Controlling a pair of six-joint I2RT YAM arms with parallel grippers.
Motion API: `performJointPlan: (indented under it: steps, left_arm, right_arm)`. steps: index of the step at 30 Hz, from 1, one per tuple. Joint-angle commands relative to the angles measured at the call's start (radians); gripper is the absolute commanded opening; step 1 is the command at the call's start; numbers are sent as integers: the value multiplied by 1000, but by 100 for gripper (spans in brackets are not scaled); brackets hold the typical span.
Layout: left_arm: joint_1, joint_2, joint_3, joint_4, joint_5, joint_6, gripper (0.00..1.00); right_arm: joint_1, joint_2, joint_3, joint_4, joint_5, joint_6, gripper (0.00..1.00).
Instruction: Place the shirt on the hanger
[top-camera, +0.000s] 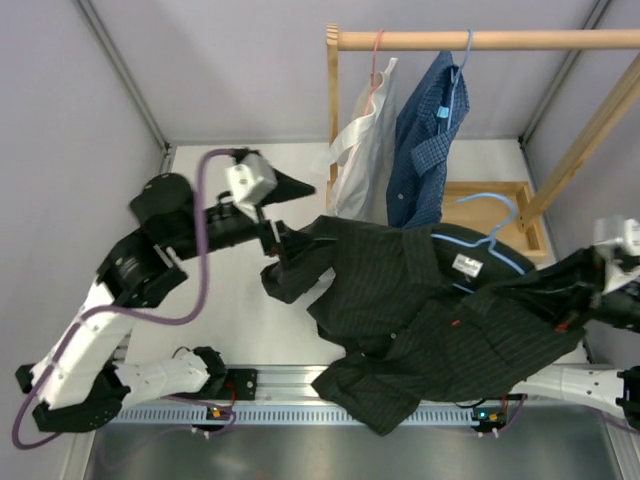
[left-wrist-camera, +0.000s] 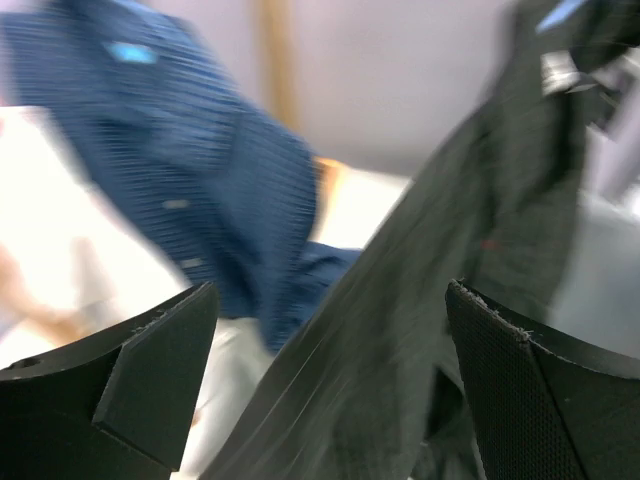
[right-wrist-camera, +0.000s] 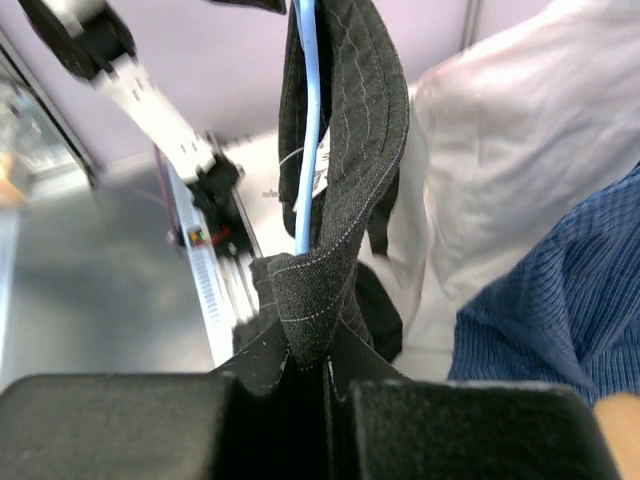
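The dark shirt (top-camera: 420, 310) hangs spread above the table between my two arms. The light-blue hanger (top-camera: 490, 205) sticks its hook out above the collar, and its wire runs inside the shirt's shoulder. My left gripper (top-camera: 278, 243) is at the shirt's left end. In the left wrist view it (left-wrist-camera: 330, 295) stands open, jaws wide apart, with the shirt's fabric (left-wrist-camera: 420, 300) loose between and beyond them. My right gripper (right-wrist-camera: 325, 365) is shut on a fold of the shirt (right-wrist-camera: 340, 120), and the hanger's wire (right-wrist-camera: 307, 130) runs down into that fold. In the top view this gripper (top-camera: 572, 305) is at the shirt's right end.
A wooden rack (top-camera: 480, 40) stands at the back right. On it hang a white shirt (top-camera: 365, 150) on a pink hanger and a blue checked shirt (top-camera: 425, 140). The rack's slanted leg (top-camera: 580, 150) and base (top-camera: 500, 190) sit just behind the dark shirt. A metal rail (top-camera: 300, 385) runs along the near edge.
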Motion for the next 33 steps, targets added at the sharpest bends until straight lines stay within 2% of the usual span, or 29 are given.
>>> performJointPlan:
  steps: [1,2,5,6,9,13,16,17,21,26,28,33]
  left_arm:
    - [2,-133,48,-6,-379,-89,98]
    - [2,-182,45,-18,-502,-115,98]
    - [2,-251,27,-78,-645,-147,98]
    - [2,-292,17,-97,-737,-150,98]
    - [2,-362,-41,-122,-884,-147,98]
    - [2,-403,-125,-159,-992,-140,98]
    - [2,-431,-199,-165,-1065,-146,98]
    - [2,-437,-237,-165,-1082,-147,98]
    - [2,-462,-311,-165,-1112,-152,98]
    - [2,-474,-371,-164,-1124,-156,98]
    - [2,-477,-397,-161,-1130,-164,98]
    - [2,-482,-452,-115,-1156,-164,98]
  right_arm:
    - [-2,36,201,-51,-25,54,0]
    - [-2,47,247,-134,-13,81,0]
    - [0,75,422,-238,53,153,0]
    - [-2,79,503,-250,73,169,0]
    - [-3,72,643,-269,194,221,0]
    - [-26,70,743,-301,317,227,0]
    - [-55,98,801,-385,414,224,0]
    - [-67,93,792,-385,470,229,0]
    - [-144,26,639,-387,535,244,0]
    - [-196,-30,561,-390,673,302,0]
    - [-229,-28,522,-390,699,308,0]
    - [-276,56,289,-384,727,350,0]
